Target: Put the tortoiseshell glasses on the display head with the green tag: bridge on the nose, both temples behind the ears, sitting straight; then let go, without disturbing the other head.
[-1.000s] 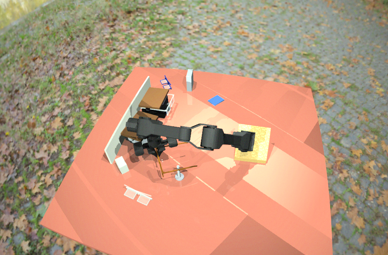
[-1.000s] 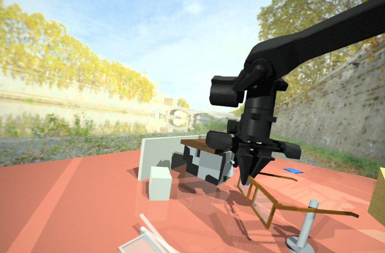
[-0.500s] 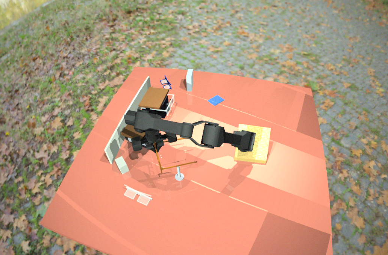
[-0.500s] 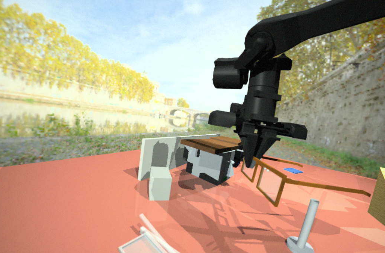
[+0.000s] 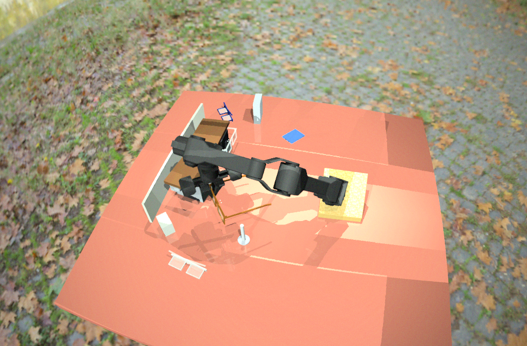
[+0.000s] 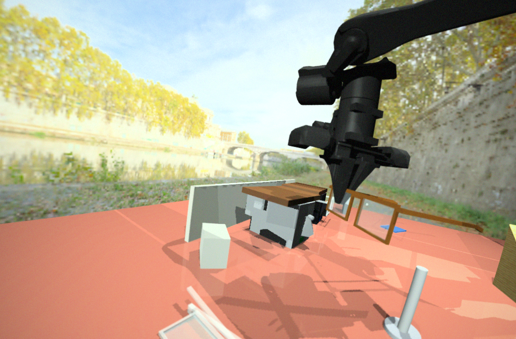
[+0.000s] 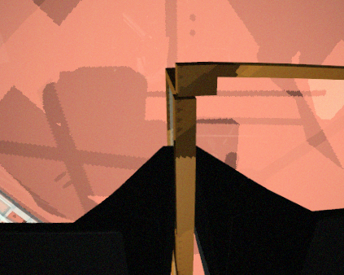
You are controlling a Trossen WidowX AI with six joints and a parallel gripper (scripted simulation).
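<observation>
The tortoiseshell glasses (image 5: 247,209) (image 6: 438,217) (image 7: 185,183) hang in the air with their temples spread, pointing toward the arm's base and away from the heads. My gripper (image 5: 210,184) (image 6: 340,199) (image 7: 179,157) points down and is shut on the middle of their front bar. The nearer display head (image 5: 182,173) (image 6: 276,217) is grey with a brown flat top; a small bit of green (image 6: 302,239) shows low at its front. The front is apart from its nose. The other head (image 5: 211,128) wears white glasses (image 5: 233,138) and is mostly hidden in the exterior view.
A pale panel (image 5: 162,187) (image 6: 210,199) stands behind the heads. A white block (image 5: 165,224) (image 6: 214,247), a grey post (image 5: 242,233) (image 6: 413,297) and loose white glasses (image 5: 187,260) are nearby. Blue glasses (image 5: 228,109), a tall block (image 5: 257,109) and a blue square (image 5: 293,136) (image 6: 393,228) lie farther off.
</observation>
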